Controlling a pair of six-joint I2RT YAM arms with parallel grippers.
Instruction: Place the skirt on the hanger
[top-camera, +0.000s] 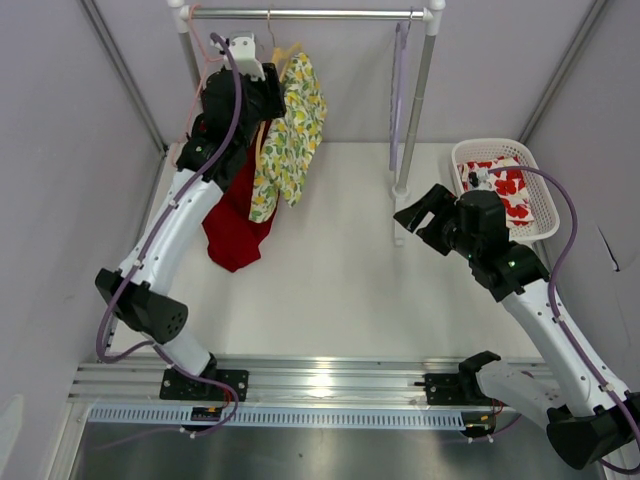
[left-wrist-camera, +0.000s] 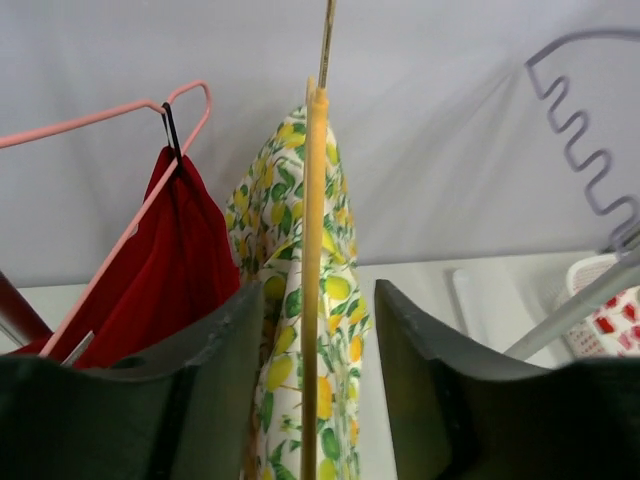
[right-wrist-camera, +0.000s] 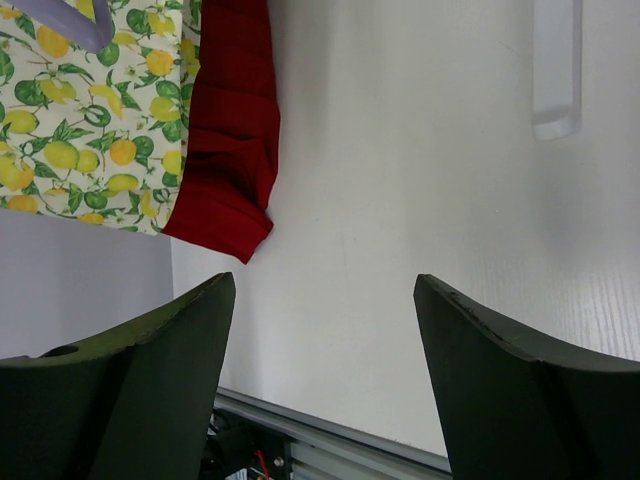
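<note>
The lemon-print skirt (top-camera: 290, 140) hangs draped over the yellow hanger (left-wrist-camera: 315, 200), which hangs from the rack rail (top-camera: 310, 14). In the left wrist view the hanger is edge-on, with the skirt (left-wrist-camera: 270, 230) folded over it. My left gripper (top-camera: 272, 98) is raised to the rail. It is open (left-wrist-camera: 320, 295), with the hanger and skirt between its fingers and a gap on each side. My right gripper (top-camera: 420, 212) is open and empty (right-wrist-camera: 325, 285) above the table, right of centre. Its camera sees the skirt's lower part (right-wrist-camera: 80, 140).
A red garment (top-camera: 235, 225) hangs on a thin pink hanger (left-wrist-camera: 100, 115) left of the skirt. A lavender wavy hanger (top-camera: 399, 90) hangs at the rail's right end by the rack post (top-camera: 415, 120). A white basket (top-camera: 535, 195) holds flowered cloth at the back right.
</note>
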